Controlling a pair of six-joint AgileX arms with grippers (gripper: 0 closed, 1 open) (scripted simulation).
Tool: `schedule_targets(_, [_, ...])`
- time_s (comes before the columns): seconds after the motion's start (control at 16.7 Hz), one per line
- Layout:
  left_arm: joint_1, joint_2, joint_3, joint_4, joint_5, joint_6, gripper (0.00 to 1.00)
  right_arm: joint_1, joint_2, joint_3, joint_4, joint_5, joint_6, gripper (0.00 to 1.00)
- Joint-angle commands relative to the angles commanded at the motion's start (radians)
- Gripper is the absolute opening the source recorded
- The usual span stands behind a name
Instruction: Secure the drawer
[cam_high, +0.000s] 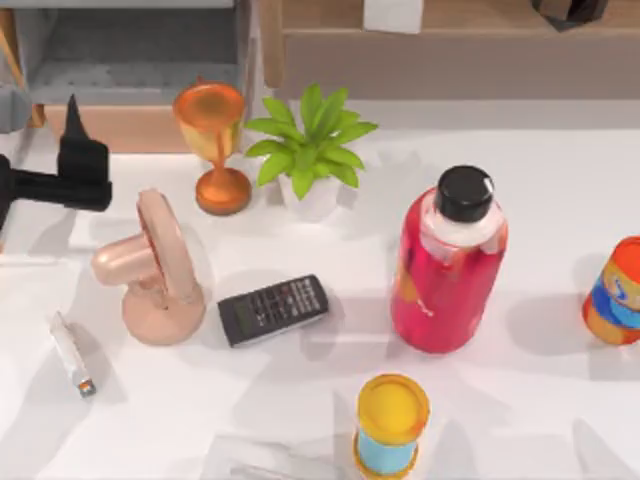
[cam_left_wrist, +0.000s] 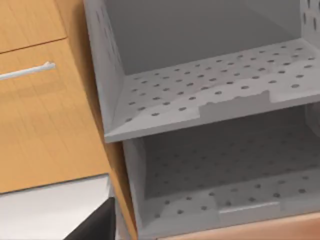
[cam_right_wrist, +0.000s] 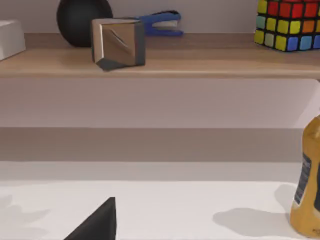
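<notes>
The drawer (cam_high: 140, 75) sits shut at the surface's far left corner; your left claw (cam_high: 75, 125) hovers just beside its front, grip state unclear.

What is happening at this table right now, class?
The AgileX left arm's hand sits at the top view's left, just in front of the drawer, which is shut. The hand touches nothing and holds nothing. The left wrist view looks into a rack's perforated grey compartments. The goblet stands beside the rack's tan base. The drawer is already shut.
</notes>
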Motion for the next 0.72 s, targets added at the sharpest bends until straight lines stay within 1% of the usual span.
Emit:
schedule_targets(0.24, [0.21,0.218,-0.063,0.205,0.213,0.278,1.0,0.0,0.0,0.0,0.0,0.0,0.0,1.0])
schedule_targets(0.48, [0.457,0.476,-0.108,0.454,0.464,0.605,1.0,0.0,0.0,0.0,0.0,0.0,0.0,1.0])
schedule_targets(0.72, [0.697,0.729,-0.108,0.713,0.711,0.928,1.0,0.0,0.0,0.0,0.0,0.0,0.0,1.0])
